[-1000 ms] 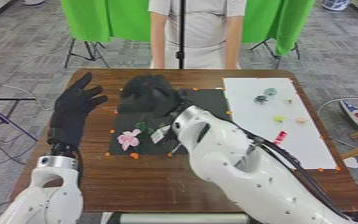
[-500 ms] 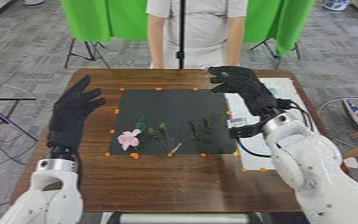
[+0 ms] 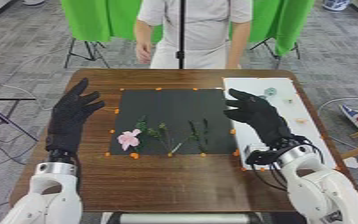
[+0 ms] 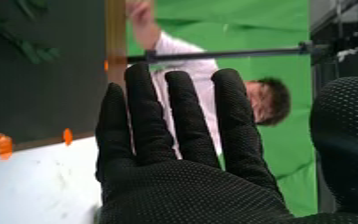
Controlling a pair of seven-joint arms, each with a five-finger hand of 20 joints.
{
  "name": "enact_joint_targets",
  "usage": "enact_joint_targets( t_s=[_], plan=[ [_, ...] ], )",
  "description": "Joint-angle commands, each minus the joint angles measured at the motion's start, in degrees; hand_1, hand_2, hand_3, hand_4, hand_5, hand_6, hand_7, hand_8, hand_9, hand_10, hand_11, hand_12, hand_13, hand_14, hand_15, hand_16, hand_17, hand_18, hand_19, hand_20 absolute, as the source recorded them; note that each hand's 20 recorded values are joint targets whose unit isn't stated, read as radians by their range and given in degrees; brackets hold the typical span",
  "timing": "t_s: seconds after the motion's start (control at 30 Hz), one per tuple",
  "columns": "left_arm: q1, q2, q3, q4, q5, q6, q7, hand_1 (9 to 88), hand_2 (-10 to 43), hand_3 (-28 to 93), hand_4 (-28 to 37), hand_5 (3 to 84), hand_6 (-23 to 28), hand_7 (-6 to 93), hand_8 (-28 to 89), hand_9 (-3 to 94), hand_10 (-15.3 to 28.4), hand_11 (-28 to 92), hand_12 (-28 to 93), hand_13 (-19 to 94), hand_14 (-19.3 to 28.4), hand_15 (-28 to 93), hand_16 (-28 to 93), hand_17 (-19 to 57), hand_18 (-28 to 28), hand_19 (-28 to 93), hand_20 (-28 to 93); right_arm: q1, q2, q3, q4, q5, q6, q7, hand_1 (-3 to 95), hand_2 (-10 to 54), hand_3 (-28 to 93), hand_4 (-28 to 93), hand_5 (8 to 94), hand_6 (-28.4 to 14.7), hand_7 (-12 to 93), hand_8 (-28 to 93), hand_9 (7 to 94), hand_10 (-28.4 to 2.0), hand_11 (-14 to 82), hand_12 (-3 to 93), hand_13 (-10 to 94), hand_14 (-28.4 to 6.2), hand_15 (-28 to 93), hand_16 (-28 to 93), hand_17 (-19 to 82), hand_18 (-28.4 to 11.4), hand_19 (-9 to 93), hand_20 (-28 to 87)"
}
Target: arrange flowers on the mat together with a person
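Observation:
My right hand (image 3: 254, 113) is over the left part of the white sheet (image 3: 313, 145), beside the dark mat (image 3: 171, 102), open and holding nothing. In the right wrist view the same hand (image 4: 193, 192) has straight fingers. My left hand (image 3: 69, 117) is open above the table, left of the mat. On the mat's lower half lie a pink flower (image 3: 128, 139) with a green leafy sprig (image 3: 141, 123), a green stem (image 3: 163, 131) and dark green sprigs (image 3: 198, 134). Green sprigs (image 4: 24, 47) also show on the mat in the right wrist view.
On the white sheet are a pale green flower piece (image 3: 270, 92) and a small orange one (image 3: 302, 120). Orange tabs (image 3: 135, 156) line the mat's edges. A black pole (image 3: 181, 50) stands at the table's far side.
My right hand has gone from over the mat, rightward past its far right corner, then back nearer over the sheet, uncovering the sprigs on the mat. My left hand has barely moved.

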Motion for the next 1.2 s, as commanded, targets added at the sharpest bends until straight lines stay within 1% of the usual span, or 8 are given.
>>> enact_joint_targets(
  t_s=[0.03,0.2,0.3,0.53,0.57,0.67,1.0,1.2],
  plan=[
    [1.4,-0.66,-0.13,-0.03,0.44,-0.67,-1.08,22.4,6.1,80,-28.3,35.6,4.2,8.4,-8,38.2,17.4,23,9,29,25.8,50,-8,-8.6,23.5,46,15,-0.7,-0.1,-0.6,-0.2,-0.3,1.0,-0.5,15.8,4.3,81,-28,40.1,1.2,15,-12,41.0,-14.5,8.6,14.8,32,-18.1,28,15,4,-19.1,44,19],
    [1.4,-0.85,-0.24,-0.03,0.61,-0.79,-1.43,22.4,6.2,80,-28.3,35.6,4.2,8.5,-8,38.2,17.4,23,9,29,25.8,50,-8,-8.6,23.5,46,15,-0.8,0.0,-1.0,-0.1,-2.1,1.1,-0.2,15.6,4.4,81,-28,39.8,1.4,15,-12,40.8,-14.5,8.5,14.9,32,-18.2,27,16,4,-19.2,44,19],
    [1.6,-0.49,-0.04,-0.13,0.27,-0.32,-1.43,22.4,6.2,79,-28.3,35.6,4.2,8.5,-8,38.3,17.4,23,9,29,25.7,50,-8,-8.6,23.5,46,15,-0.8,0.1,-1.3,-0.1,-2.9,0.5,0.0,15.8,4.0,81,-28,39.7,1.4,15,-12,40.9,-14.5,8.5,15.0,33,-18.1,27,16,4,-19.3,44,19],
    [1.5,-0.35,0.06,-0.10,0.25,-0.34,-1.28,22.6,6.2,80,-28.3,35.6,4.4,8.6,-8,38.2,17.5,23,10,29,25.7,50,-8,-8.6,23.4,46,15,-0.3,0.3,-1.3,0.0,-2.0,0.9,-0.3,16.0,3.7,81,-28,39.5,1.4,15,-12,41.0,-14.4,8.6,15.0,33,-18.1,27,16,4,-19.4,44,20],
    [1.5,-0.15,0.20,-0.15,0.00,-0.03,-0.84,22.6,6.2,80,-28.3,35.5,4.4,8.6,-8,38.2,17.6,23,10,29,25.7,50,-8,-8.6,23.4,46,15,0.1,0.3,-1.2,0.2,-1.9,0.7,-0.2,15.9,3.7,81,-28,39.5,1.4,15,-12,41.0,-14.4,8.6,15.0,33,-18.1,27,16,4,-19.4,44,20],
    [1.4,0.24,0.48,-0.10,-0.45,0.29,-0.39,22.6,6.2,80,-28.3,35.6,4.5,8.5,-8,38.2,17.5,23,10,29,25.7,50,-8,-8.6,23.4,46,15,0.2,0.6,-1.0,0.2,-1.1,1.0,-0.5,15.8,3.7,81,-28,39.5,1.4,15,-12,41.1,-14.4,8.6,15.0,33,-18.1,27,16,4,-19.5,44,20],
    [1.4,0.23,0.45,-0.11,-0.47,0.46,-0.24,22.7,6.2,80,-28.3,35.6,4.6,8.6,-8,38.2,17.7,23,9,29,25.8,50,-8,-8.6,23.5,46,15,0.4,1.1,-0.6,0.0,0.1,1.2,-0.3,15.7,3.9,81,-28,39.5,1.5,15,-12,41.5,-14.5,8.7,15.0,33,-18.0,27,16,4,-19.6,44,20],
    [1.6,0.82,0.88,-0.20,-1.03,0.97,0.55,22.7,6.2,80,-28.3,35.6,4.6,8.7,-8,38.2,17.6,23,10,29,25.8,50,-8,-8.6,23.5,46,15,0.7,-0.1,-0.8,0.0,0.0,1.2,-0.3,15.9,3.9,81,-28,39.5,1.5,15,-12,41.5,-14.4,8.8,14.9,34,-18.0,28,16,4,-19.6,44,20]
  ],
)
